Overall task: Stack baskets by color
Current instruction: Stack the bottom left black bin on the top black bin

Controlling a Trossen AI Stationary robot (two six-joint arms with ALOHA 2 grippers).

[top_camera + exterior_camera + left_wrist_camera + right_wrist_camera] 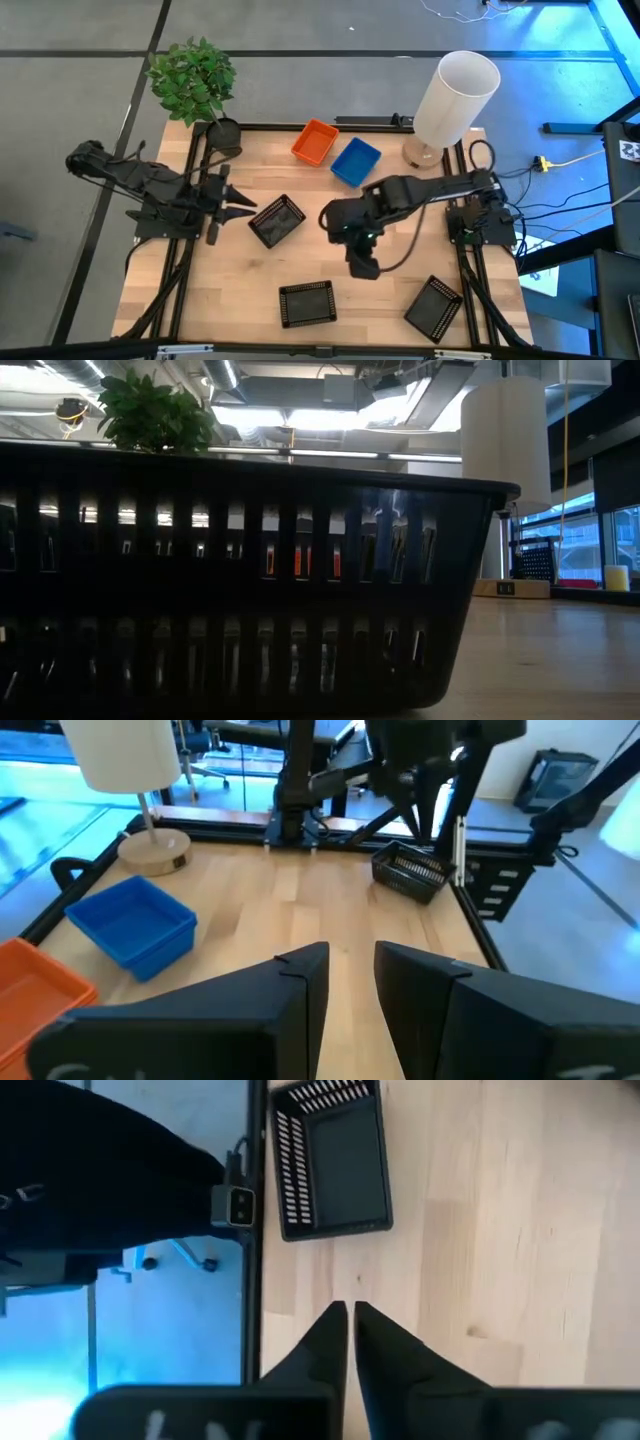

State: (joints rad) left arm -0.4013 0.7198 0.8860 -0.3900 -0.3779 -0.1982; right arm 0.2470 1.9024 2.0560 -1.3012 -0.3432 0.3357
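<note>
left gripper: fingers parted, empty, pointing at the black perforated plastic basket mid-surface.
right gripper: fingers almost together, grasping nothing, over bare wooden surface.
other black baskets: one at the front edge, one front right.
orange basket and blue basket: side by side at the back, near the tall white cylinder.

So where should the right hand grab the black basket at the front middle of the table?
The black basket sits upright and open, apart from the others. Come straight down and pinch one long wall over its rim, likely the rear one, nearest the right hand, empty, fingers nearly together.
</note>
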